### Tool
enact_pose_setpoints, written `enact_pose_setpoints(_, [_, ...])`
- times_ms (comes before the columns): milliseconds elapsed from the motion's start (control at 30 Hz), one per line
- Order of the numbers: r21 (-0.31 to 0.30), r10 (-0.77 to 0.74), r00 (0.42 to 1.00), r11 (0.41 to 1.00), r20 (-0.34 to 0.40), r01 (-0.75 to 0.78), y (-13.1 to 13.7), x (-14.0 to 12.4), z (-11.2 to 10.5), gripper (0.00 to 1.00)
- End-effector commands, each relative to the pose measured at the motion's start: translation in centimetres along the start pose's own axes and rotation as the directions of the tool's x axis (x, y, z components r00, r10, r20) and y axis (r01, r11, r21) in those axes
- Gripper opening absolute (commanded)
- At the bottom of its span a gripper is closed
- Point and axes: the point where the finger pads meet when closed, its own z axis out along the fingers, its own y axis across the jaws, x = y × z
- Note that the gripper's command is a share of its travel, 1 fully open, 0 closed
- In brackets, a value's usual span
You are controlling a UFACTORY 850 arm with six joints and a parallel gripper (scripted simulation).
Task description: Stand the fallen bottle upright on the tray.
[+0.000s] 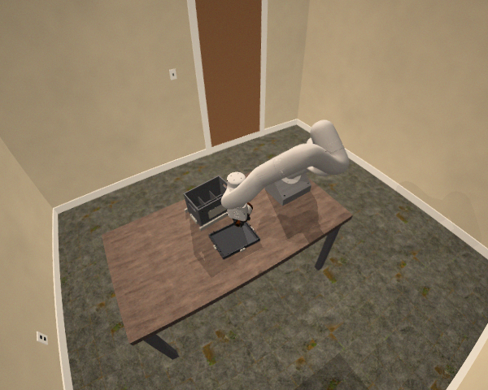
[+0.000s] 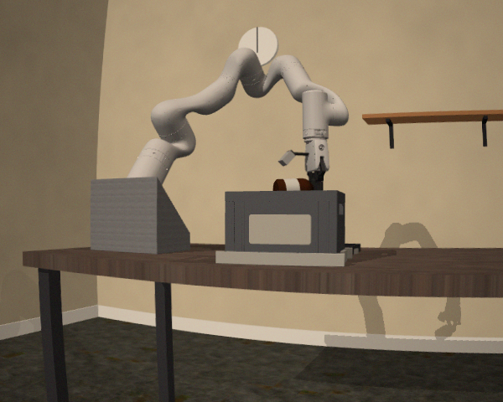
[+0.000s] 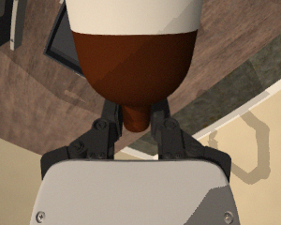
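Note:
My gripper (image 3: 136,95) is shut on the neck of the brown bottle (image 3: 135,37), which has a white label. In the exterior view the bottle (image 2: 292,184) hangs level in the air, lying on its side, just above the top of the grey crate (image 2: 284,221), with my gripper (image 2: 318,176) pointing down at its right end. In the top view my gripper (image 1: 238,219) is above the far edge of the dark tray (image 1: 234,240), which lies flat on the table in front of the crate (image 1: 206,201). The bottle is mostly hidden there.
The crate stands on a pale base plate (image 2: 280,257). The arm's grey pedestal (image 2: 134,214) stands on the table beside the crate. A wall shelf (image 2: 436,116) hangs to the right, clear of the arm.

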Motion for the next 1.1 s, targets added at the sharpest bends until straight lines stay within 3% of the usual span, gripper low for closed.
enact_pose_setpoints(0, [0.001,0.001,1.0,1.0,0.001,-0.001,-0.03,-0.07,-0.08,0.0])
enact_pose_setpoints(500, [0.001,0.033,0.999,0.999,0.001,-0.033,-0.03,-0.07,-0.08,0.0])
enact_pose_setpoints(1067, [0.001,0.238,0.971,0.971,0.001,-0.238,-0.03,-0.07,-0.08,0.0])
